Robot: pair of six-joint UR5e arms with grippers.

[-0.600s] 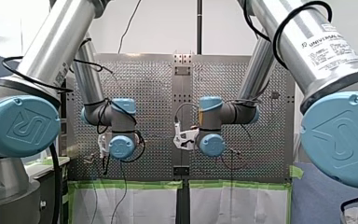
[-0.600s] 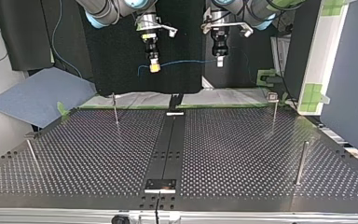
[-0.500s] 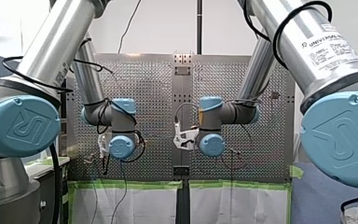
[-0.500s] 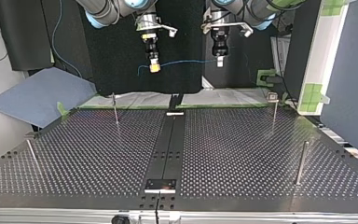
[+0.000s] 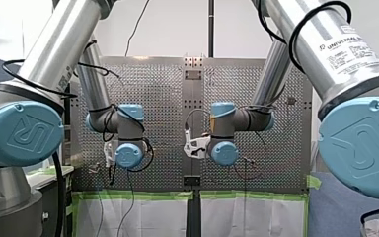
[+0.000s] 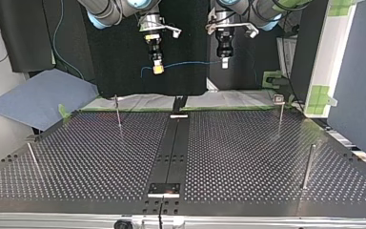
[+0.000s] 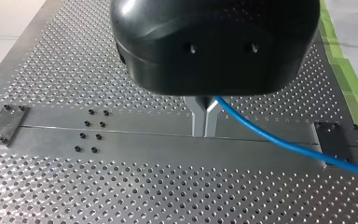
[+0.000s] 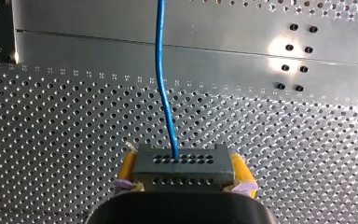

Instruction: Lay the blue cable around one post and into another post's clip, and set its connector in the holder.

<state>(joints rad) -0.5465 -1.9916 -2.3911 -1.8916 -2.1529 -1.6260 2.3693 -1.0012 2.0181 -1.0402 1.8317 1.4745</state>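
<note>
The blue cable (image 6: 190, 62) hangs clear above the table (image 6: 248, 157), near the arms' edge, strung between grippers: my right gripper (image 8: 182, 173) is clamped on its dark connector (image 8: 181, 161), my left gripper (image 7: 204, 122) pinches the cable itself. Light and limp, it will likely sag unless kept taut; the rigid connector gives the surest hold

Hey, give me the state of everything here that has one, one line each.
My left gripper: shut on the blue cable.
My right gripper: shut on the connector.
Blue cable: hanging in the air between both grippers, around no post.
Connector: held aloft, not set down.
Posts: four, upright, bare.
</note>
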